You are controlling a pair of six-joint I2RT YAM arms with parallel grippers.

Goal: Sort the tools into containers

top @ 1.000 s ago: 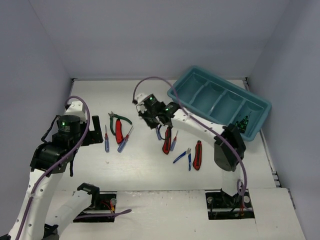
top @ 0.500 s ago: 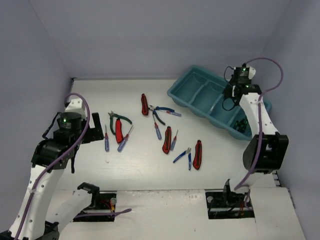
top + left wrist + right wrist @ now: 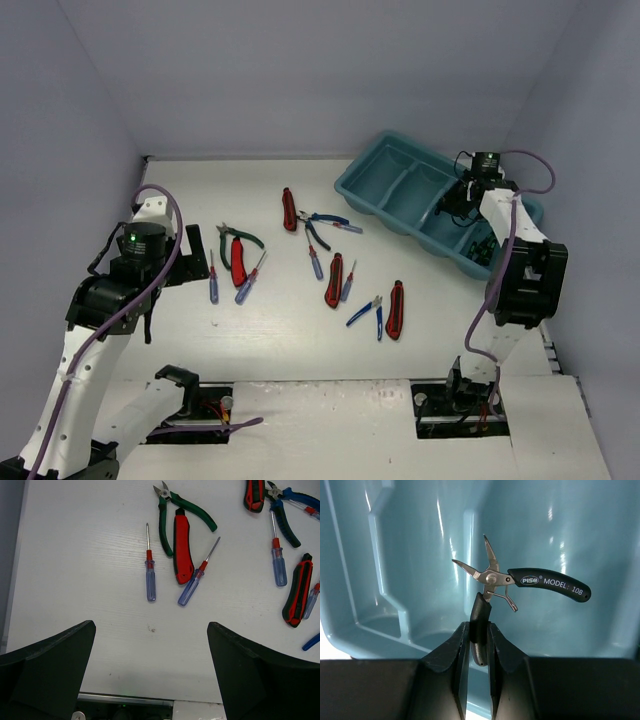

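The right arm rises from its base, elbow bent high, and reaches back over the right part of the teal tray point(image 3: 361, 162). Its wrist points down into a compartment; which one is not sure. The right gripper point(image 3: 479, 630) is clenched on one dark handle of small pliers point(image 3: 549, 584), which hang above the tray floor with their nose spread and the other handle sticking out sideways. The left arm is folded at the table's left side, and the left gripper point(image 3: 150, 630) hovers with its jaws wide apart, grasping nothing. Ahead of it on the table lie green-handled pliers point(image 3: 189, 514), a red utility knife point(image 3: 182, 547) and two blue-handled screwdrivers point(image 3: 150, 577).
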